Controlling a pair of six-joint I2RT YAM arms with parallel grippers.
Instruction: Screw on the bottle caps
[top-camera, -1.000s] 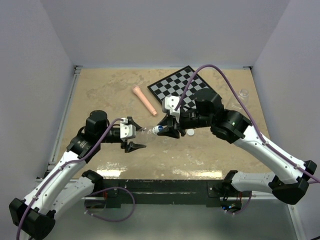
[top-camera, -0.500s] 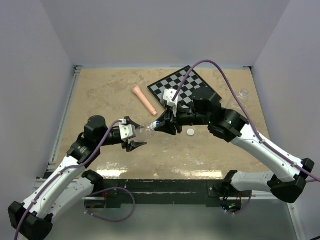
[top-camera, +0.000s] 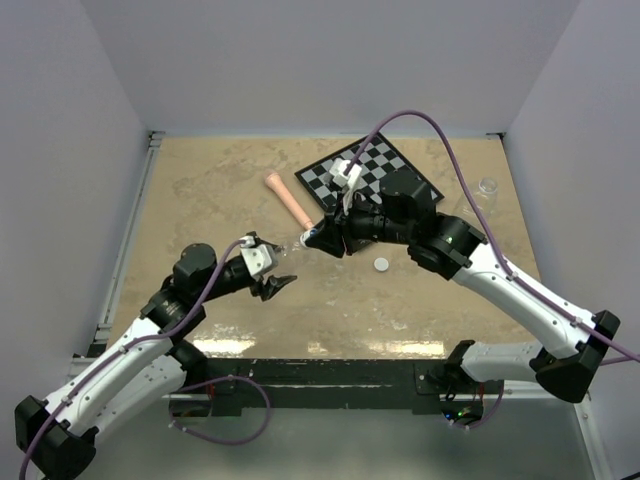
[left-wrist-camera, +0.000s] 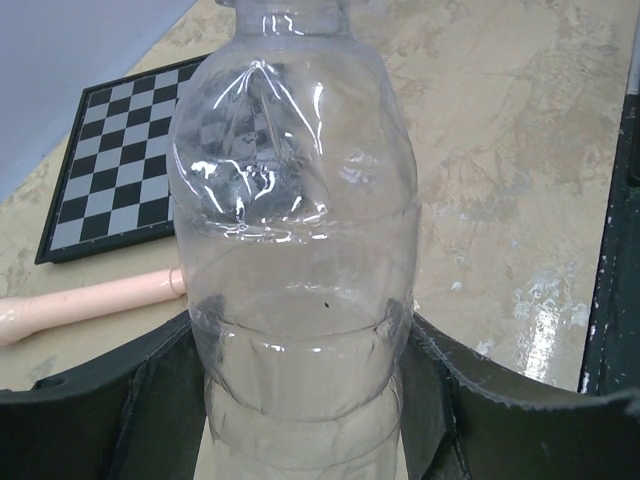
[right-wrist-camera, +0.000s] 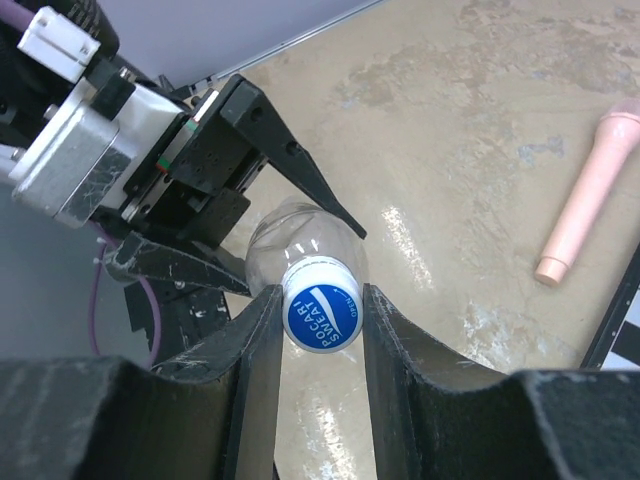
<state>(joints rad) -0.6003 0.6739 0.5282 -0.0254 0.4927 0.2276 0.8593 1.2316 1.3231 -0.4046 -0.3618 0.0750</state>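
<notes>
Right gripper (right-wrist-camera: 320, 300) clamped on blue cap (right-wrist-camera: 322, 314) at mouth of small bottle (left-wrist-camera: 295, 230) — left gripper (left-wrist-camera: 300, 380) grips its body. Step: threading. Next — twist cap, bottle steady.

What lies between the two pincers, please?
The small clear bottle, held by the left pincer, its blue cap in the right pincer; seen overhead.

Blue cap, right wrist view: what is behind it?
The small clear bottle, gripped by the left pincer. The blue cap covers its mouth and thread, so how far it is screwed cannot be seen.
</notes>
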